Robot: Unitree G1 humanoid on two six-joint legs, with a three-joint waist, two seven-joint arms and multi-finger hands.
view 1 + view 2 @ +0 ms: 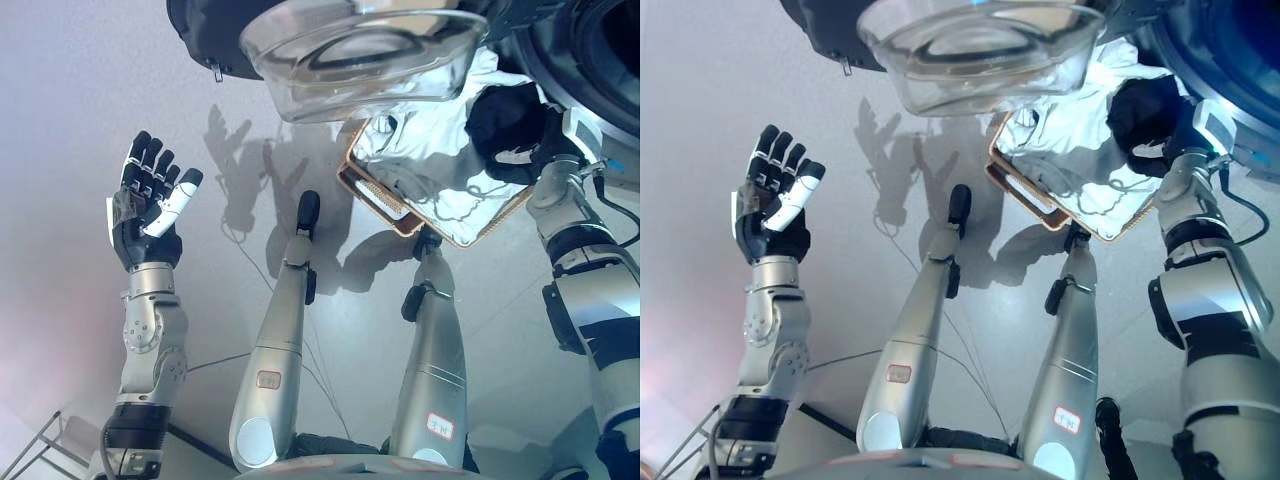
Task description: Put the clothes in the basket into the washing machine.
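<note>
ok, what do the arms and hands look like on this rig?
Both arms are silver-grey jointed metal with black bands at the joints. The left hand is dark, with segmented fingers and a white cover along the thumb side. The right hand is dark too, and barely stands out against the black cloth.

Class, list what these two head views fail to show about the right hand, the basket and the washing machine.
- Right hand: fingers buried in dark cloth, both views; grip unclear.
- Basket: far side covered by white clothes and the glass door.
- Washing machine: cut off by the top right edge; drum contents unseen.
- Left hand: plainly open, raised aside.
</note>
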